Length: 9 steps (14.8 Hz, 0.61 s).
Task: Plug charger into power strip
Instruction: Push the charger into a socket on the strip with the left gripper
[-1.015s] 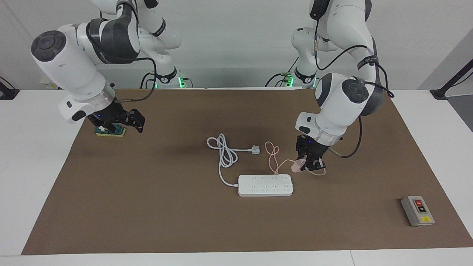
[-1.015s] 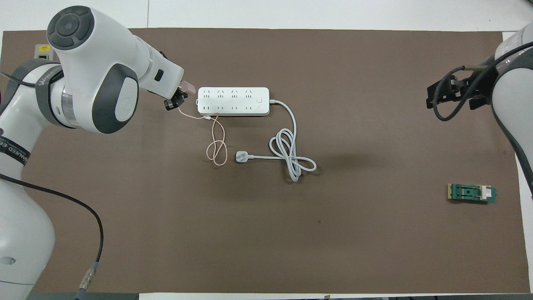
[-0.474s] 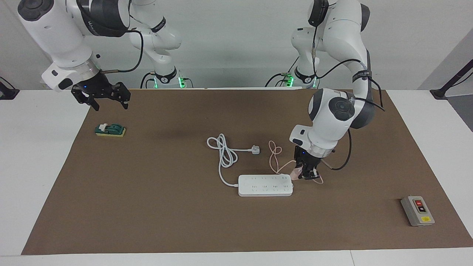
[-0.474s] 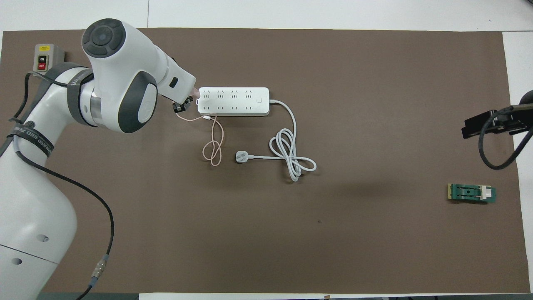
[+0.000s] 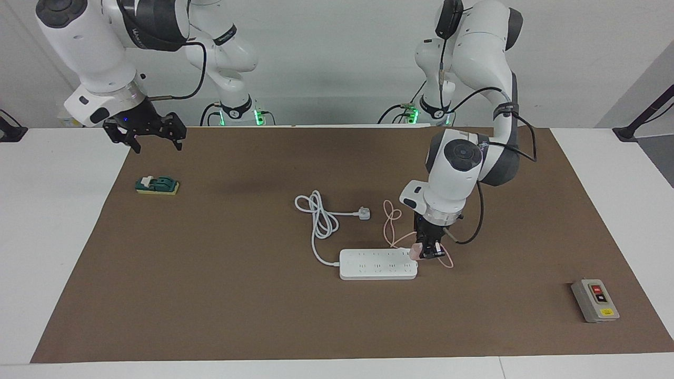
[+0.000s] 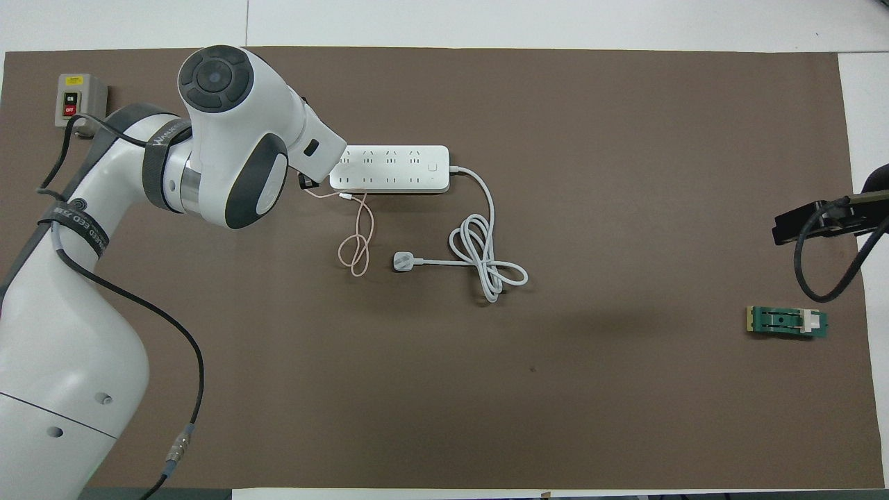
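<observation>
The power strip lies flat mid-mat, its thick white cord curling toward the robots. My left gripper is shut on the small pink charger, which hangs low at the strip's end toward the left arm's end of the table, over its corner. From the charger a thin pink cable loops across the mat. In the overhead view the left wrist hides the charger, and only a dark bit of the left gripper shows. My right gripper hangs open and empty, raised over the mat's edge at the right arm's end.
The strip's white three-pin plug lies nearer to the robots than the strip. A green block sits toward the right arm's end. A grey switch box sits toward the left arm's end.
My left gripper has carried the charger lower at the strip's end. The right gripper rose a little and moved sideways.
</observation>
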Motion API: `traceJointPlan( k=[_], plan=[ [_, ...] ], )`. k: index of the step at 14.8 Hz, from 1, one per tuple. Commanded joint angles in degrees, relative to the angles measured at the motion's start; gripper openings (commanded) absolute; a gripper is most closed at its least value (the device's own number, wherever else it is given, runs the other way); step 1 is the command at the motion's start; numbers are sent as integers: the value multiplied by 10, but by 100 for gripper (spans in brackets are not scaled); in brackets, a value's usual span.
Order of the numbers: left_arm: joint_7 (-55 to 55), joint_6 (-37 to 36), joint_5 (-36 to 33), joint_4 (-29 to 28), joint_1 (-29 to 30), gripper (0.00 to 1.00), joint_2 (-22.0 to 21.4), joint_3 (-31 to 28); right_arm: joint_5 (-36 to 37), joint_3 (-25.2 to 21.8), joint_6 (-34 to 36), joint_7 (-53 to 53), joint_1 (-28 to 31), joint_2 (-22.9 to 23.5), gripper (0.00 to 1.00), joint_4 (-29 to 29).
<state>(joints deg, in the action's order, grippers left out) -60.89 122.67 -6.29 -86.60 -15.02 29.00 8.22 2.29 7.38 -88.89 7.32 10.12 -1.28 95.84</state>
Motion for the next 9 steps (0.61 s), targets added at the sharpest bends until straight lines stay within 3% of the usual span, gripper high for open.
traceJointPlan(
  k=[1, 5, 9],
  plan=[
    [0, 21, -21, -13, -6, 0, -1, -3, 0, 5, 13, 2, 12, -9, 100, 10],
    [4, 55, -20, -50, -18, 0, -5, -4, -4, 5, 22, -13, 12, -7, 100, 4],
    [5, 55, -20, -51, -19, 0, -5, -4, -4, 5, 29, -13, 11, 1, 100, -15]
  ],
)
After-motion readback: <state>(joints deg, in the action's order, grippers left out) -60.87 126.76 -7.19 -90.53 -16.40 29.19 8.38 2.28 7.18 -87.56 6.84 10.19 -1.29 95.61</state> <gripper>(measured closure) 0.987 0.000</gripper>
